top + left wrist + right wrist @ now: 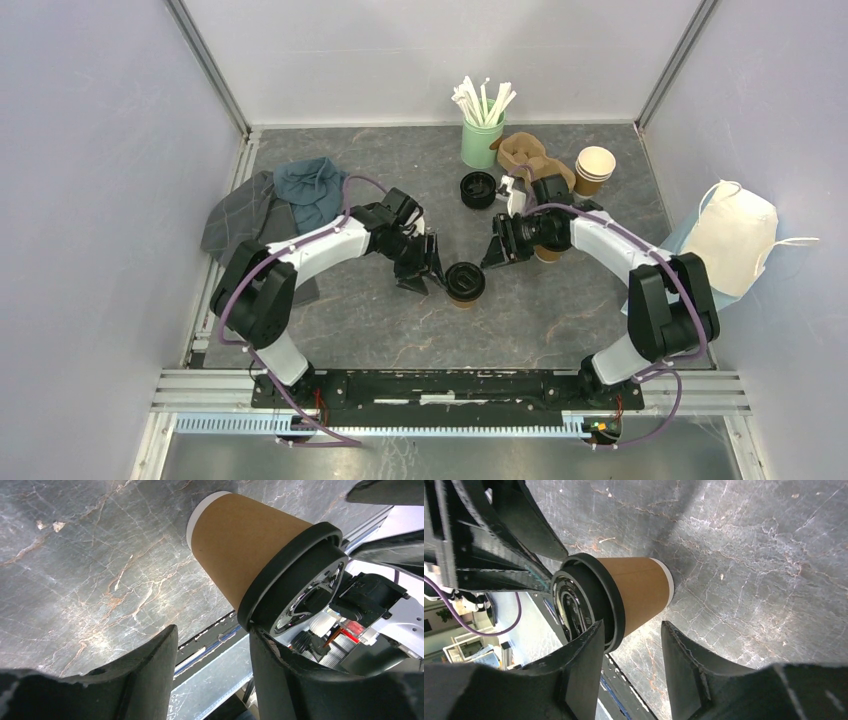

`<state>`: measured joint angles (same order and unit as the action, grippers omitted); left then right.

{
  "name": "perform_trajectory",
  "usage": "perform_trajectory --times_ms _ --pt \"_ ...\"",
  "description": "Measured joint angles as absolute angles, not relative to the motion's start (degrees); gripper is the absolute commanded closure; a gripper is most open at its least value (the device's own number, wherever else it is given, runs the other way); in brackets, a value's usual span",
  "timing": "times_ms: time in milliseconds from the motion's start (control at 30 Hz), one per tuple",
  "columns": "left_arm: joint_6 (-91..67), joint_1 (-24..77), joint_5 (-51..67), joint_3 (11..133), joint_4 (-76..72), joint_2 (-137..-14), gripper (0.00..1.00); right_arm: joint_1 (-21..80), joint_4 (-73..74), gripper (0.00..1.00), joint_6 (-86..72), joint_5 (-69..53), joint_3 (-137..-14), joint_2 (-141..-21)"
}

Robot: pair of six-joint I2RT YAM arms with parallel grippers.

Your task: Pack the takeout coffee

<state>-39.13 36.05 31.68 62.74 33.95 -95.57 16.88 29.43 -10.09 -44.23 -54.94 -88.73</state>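
One takeout coffee (465, 283), a brown paper cup with a black lid, stands upright mid-table between both arms. My left gripper (428, 276) is open just to its left. In the left wrist view the cup (235, 550) lies past the fingertips, nothing sits between the fingers, and the right finger (280, 670) is close against the lid's rim (280, 587). My right gripper (493, 258) is open on the cup's upper right. In the right wrist view the cup (636, 595) is just ahead, and the left finger (579, 665) overlaps the lid. Another brown cup (547, 254) is mostly hidden under the right arm.
Behind the arms are a stack of black lids (478, 189), a green holder of white stirrers (482, 140), a crumpled brown paper carrier (528, 155) and stacked lidless cups (594, 170). Grey cloths (280, 200) lie at left, a white bag (735, 235) at right.
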Motion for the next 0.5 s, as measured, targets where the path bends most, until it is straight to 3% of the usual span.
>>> perform_trajectory --times_ms 333,433,500 --pt "-39.09 33.32 31.64 64.05 37.47 -94.00 0.26 16.25 35.86 0.41 -8.71 -43.29 -60.95 -88.29" --pt "-38.72 30.85 31.92 66.13 38.24 -92.49 0.28 15.09 36.64 0.40 -8.69 -43.35 -59.42 -86.35" --pt "-38.33 29.52 32.34 67.85 38.15 -92.31 0.35 14.59 35.90 0.40 -9.19 -43.99 -56.64 -84.16"
